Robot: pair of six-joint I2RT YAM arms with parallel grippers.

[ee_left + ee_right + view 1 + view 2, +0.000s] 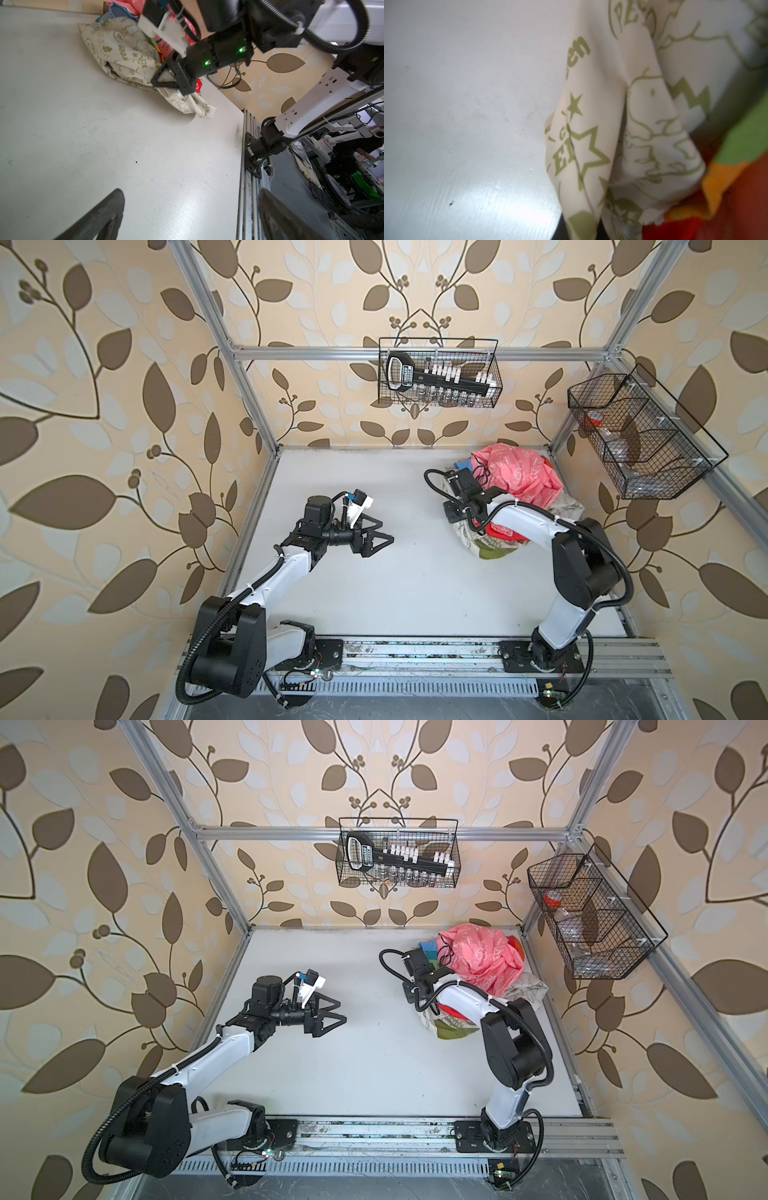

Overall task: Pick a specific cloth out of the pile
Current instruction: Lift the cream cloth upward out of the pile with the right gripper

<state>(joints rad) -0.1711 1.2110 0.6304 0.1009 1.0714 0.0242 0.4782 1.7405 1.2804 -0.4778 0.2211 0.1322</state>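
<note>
The pile [515, 479] lies at the table's back right in both top views, with a pink printed cloth [482, 961] on top, a red one [500, 531] and a rainbow-striped blue one [428, 949] below it. The cloth [124, 52], white with olive-green stars and words, spills out at the pile's near and left sides [467, 538]. My right gripper [154, 81] reaches down at the pile's left edge and is shut on a fold of the cloth [612, 124]. My left gripper [384, 533] hovers open over bare table, well left of the pile, holding nothing.
A wire basket [438, 373] with tools hangs on the back wall. A second basket [640, 435] hangs on the right wall, close above the pile. Aluminium posts stand at the table's corners. The arms' mounting rail [415, 651] runs along the front edge.
</note>
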